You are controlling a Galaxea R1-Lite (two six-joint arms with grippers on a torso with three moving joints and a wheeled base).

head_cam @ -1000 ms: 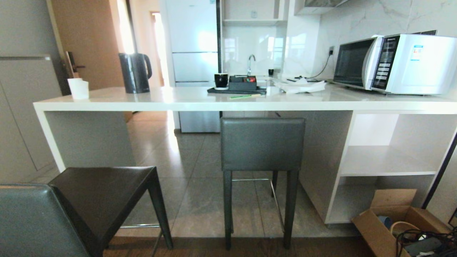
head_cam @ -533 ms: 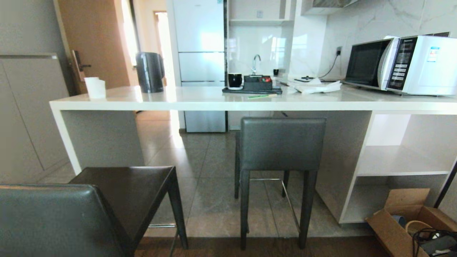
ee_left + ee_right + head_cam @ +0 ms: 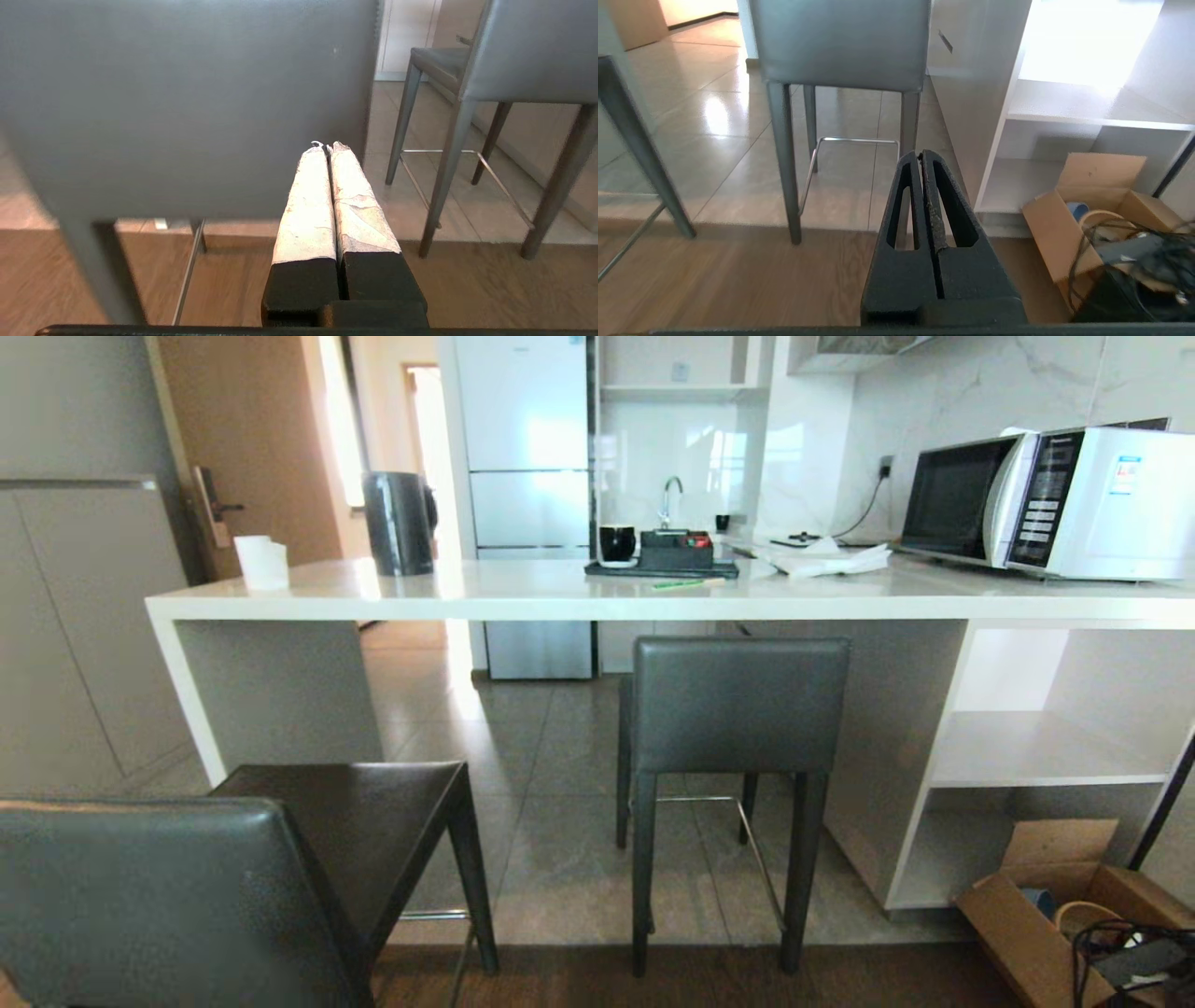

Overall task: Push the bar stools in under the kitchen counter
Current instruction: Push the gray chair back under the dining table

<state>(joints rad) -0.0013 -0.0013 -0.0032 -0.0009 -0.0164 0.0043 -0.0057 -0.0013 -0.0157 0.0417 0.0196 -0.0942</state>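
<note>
While both arms hang low in front of the robot, neither gripper holds anything: the left gripper (image 3: 325, 145) has its white-wrapped fingers (image 3: 306, 205) pressed together, and the right gripper (image 3: 920, 156) has its black fingers (image 3: 952, 210) closed flat against each other.

One of the two bar stools, the near stool (image 3: 233, 887), stands at the near left, well out from the kitchen counter (image 3: 597, 602), its grey backrest toward the robot and its dark seat pointing at the counter's left end panel. Seen from the left wrist, that backrest fills most of the frame, with the closed fingertips just in front of it; whether they touch the leather is hard to tell from this angle.

Farther off and to the right, the far stool (image 3: 738, 709) stands up against the counter, its backrest just below the slab edge and its seat apparently under the top. Its metal footrail (image 3: 852, 139) shows between the legs.

On the counter sit a black kettle (image 3: 400, 523) toward the left, a white cup (image 3: 262, 562) near the left end, a dark tray (image 3: 661, 569) in the middle and a microwave (image 3: 1046, 502) at the right. Open white shelves (image 3: 1036, 751) fill the counter's right end, and a cardboard box (image 3: 1055, 905) with cables lies on the floor at the near right.
</note>
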